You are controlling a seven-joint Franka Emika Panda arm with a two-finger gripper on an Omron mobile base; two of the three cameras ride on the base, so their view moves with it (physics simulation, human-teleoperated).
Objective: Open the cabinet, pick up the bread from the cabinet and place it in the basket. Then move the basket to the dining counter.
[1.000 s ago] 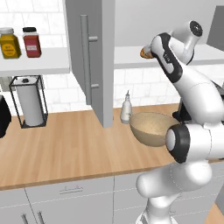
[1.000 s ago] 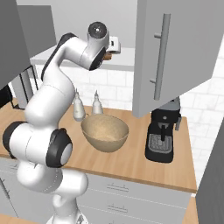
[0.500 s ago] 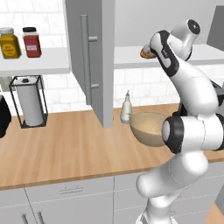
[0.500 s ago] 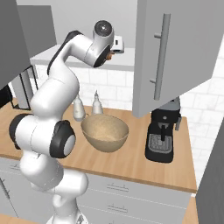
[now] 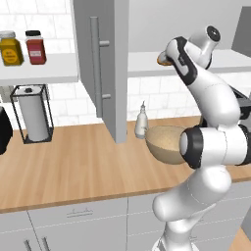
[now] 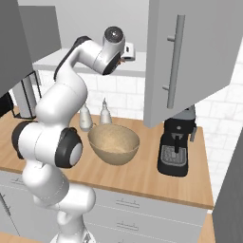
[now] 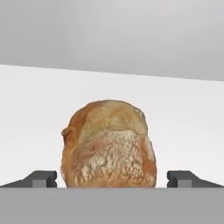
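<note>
Tall grey cabinet point(image 5: 105, 63): open | round golden-brown crusty bread point(image 7: 109, 144) sat on its white shelf point(image 7: 35, 113), between spread, empty fingers point(image 7: 43, 178) | grasp, tan woven basket point(image 6: 114, 144), dining counter remained

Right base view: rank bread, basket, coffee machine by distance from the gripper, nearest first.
1. bread: on the cabinet shelf, right at the open gripper.
2. basket: on the worktop below.
3. coffee machine: farther right, under the open door.
</note>
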